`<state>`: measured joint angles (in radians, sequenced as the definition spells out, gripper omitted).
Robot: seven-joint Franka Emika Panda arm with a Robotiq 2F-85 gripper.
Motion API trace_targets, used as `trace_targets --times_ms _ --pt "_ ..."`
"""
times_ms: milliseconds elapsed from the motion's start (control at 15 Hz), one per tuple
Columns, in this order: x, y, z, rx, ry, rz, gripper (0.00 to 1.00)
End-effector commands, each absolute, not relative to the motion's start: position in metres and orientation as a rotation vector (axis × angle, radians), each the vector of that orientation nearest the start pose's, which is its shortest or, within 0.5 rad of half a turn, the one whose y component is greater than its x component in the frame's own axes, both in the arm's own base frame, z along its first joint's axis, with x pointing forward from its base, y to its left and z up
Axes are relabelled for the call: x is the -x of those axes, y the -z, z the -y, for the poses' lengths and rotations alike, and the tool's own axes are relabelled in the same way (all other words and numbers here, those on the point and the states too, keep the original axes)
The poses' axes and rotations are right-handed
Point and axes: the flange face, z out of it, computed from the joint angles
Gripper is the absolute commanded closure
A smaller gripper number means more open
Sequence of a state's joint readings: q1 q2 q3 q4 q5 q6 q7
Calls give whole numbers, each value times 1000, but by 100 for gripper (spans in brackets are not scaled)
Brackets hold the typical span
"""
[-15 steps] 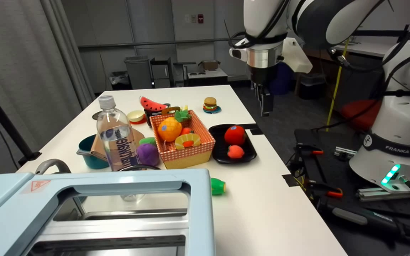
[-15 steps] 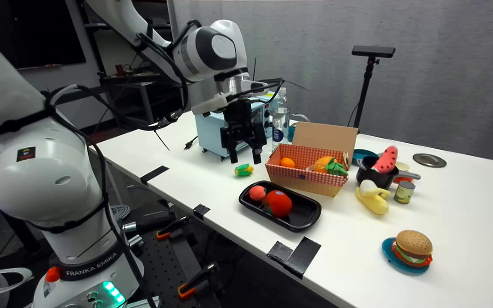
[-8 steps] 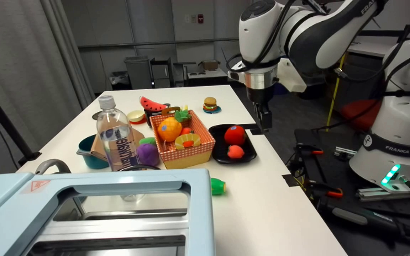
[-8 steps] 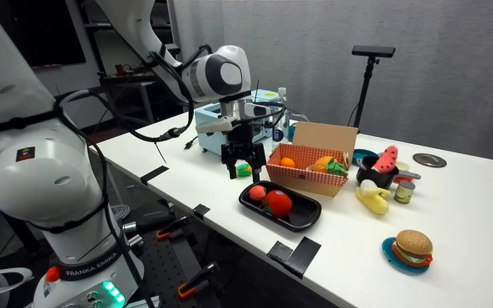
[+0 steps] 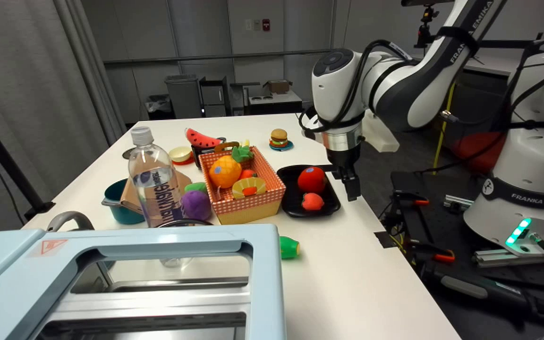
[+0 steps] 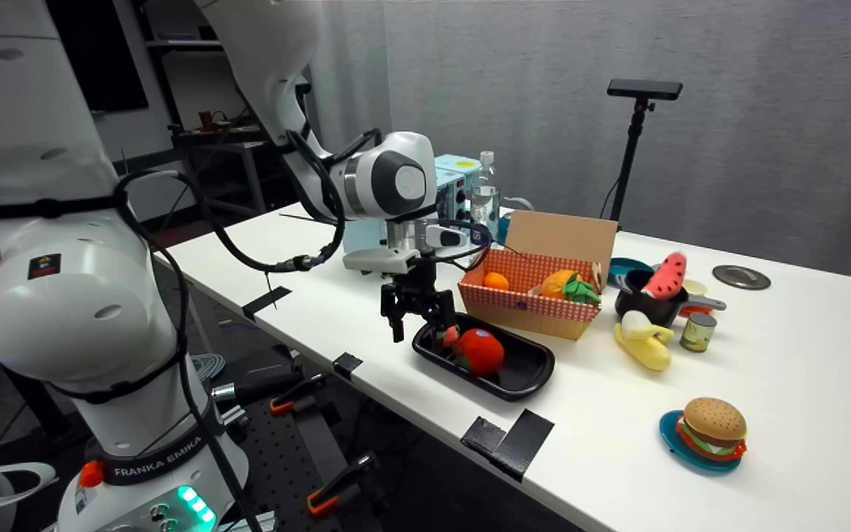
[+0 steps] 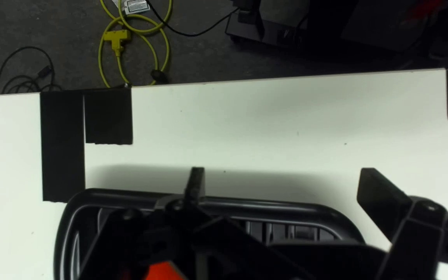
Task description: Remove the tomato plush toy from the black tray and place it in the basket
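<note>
The tomato plush toy lies in the black tray beside a smaller red toy. In an exterior view the tomato sits in the middle of the tray. The basket stands just behind the tray and holds several fruit toys; it also shows in an exterior view. My gripper is open and empty, low by the tray's end with the smaller red toy, which one finger partly hides. In the wrist view the fingertips are spread near the tray rim; only a sliver of red shows.
The table edge with black tape runs close to the tray. A corn toy lies near the light-blue toaster oven. A bottle and purple toy stand beside the basket. A banana toy and burger lie beyond the tray.
My gripper has come down steadily from well above the table to a little above the tray, staying open. The tomato, smaller red toy, tray and basket have not moved.
</note>
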<state>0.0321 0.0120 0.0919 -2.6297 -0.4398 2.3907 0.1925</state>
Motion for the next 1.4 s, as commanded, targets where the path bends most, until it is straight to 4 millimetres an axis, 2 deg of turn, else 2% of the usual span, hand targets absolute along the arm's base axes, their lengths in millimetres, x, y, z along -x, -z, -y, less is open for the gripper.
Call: trace_targets --times_ms 0,467,733,933,1200,1267,1333 --pt "-403 -224 -44 3382 -353 484 0" --pt "-415 -224 -35 3406 -310 488 0" --pt "-438 -216 -19 3464 -280 555 0" --pt "-453 -203 -7 3484 -263 593 0" --pt "-462 -173 -5 3452 -284 652 0" --pt "-463 -166 -5 3446 -299 655 3" --pt "-464 -159 -6 3442 -307 659 26"
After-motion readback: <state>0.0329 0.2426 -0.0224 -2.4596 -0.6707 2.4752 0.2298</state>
